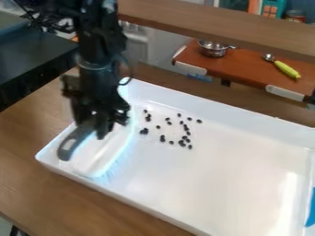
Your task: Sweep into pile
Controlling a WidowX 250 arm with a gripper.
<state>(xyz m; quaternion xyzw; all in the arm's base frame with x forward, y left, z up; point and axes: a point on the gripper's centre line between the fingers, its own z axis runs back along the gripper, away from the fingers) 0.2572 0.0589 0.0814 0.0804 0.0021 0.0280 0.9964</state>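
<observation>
One gripper (106, 130) clasps the brush (109, 156) along the left edge of the tray (215, 179), bristles facing black beans (182, 143), likely to gather them.

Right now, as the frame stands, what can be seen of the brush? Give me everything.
The brush has a long, white, plastic-looking body with rounded ends, a curved dark grey handle and pale, bluish-white bristles along its right edge in the picture. It lies slantwise in the left part of the white tray, apart from most of the small dark pieces at its right. The gripper is at the handle's upper end; its exact contact is too blurred to tell.
</observation>
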